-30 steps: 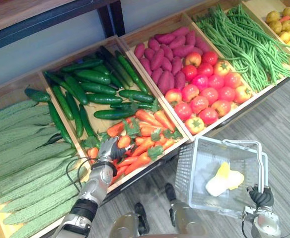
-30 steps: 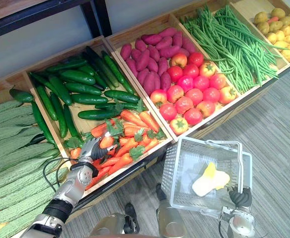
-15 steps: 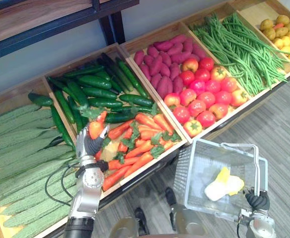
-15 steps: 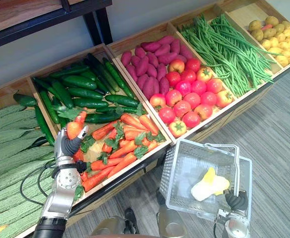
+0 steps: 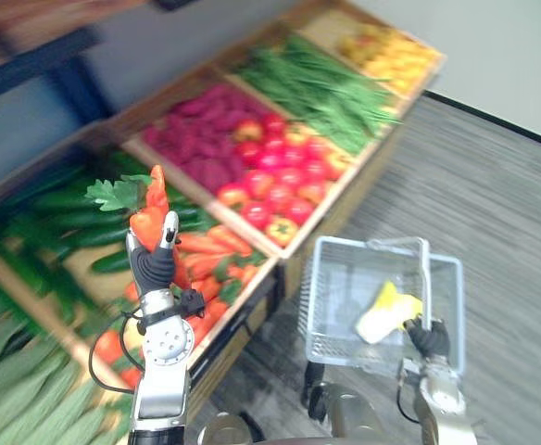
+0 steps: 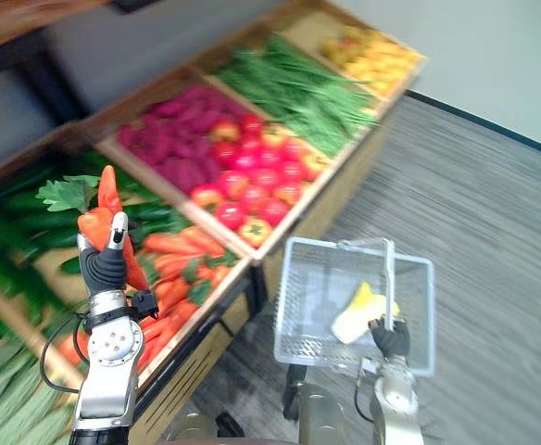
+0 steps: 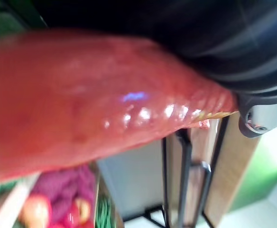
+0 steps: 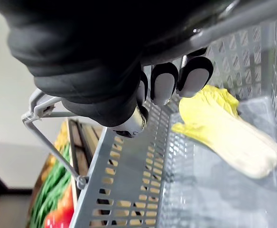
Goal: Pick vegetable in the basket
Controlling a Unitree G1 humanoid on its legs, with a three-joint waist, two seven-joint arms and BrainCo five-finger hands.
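Note:
My left hand [image 5: 154,266] is shut on an orange carrot [image 5: 148,209] with green leaves [image 5: 113,193] and holds it upright, raised above the crate of carrots [image 5: 220,264]. The left wrist view shows the carrot [image 7: 96,104] from very close, against the hand's dark cover [image 7: 214,42]. At the lower right, my right hand [image 5: 426,336] is shut on the handle [image 8: 252,19] of a grey plastic basket [image 5: 331,306] and holds it over the floor. A yellow-white cabbage [image 8: 228,137] lies in the basket.
A sloping wooden stand holds crates of tomatoes [image 5: 270,176], purple sweet potatoes [image 5: 196,148], green beans [image 5: 321,88], yellow produce [image 5: 386,51], cucumbers [image 5: 57,222] and bitter gourds [image 5: 20,399]. Grey floor [image 5: 493,185] stretches to the right of the stand.
My left hand closed on a carrot in the crate and lifted it well above the stand. The camera has swung towards the right; the basket stays in my right hand.

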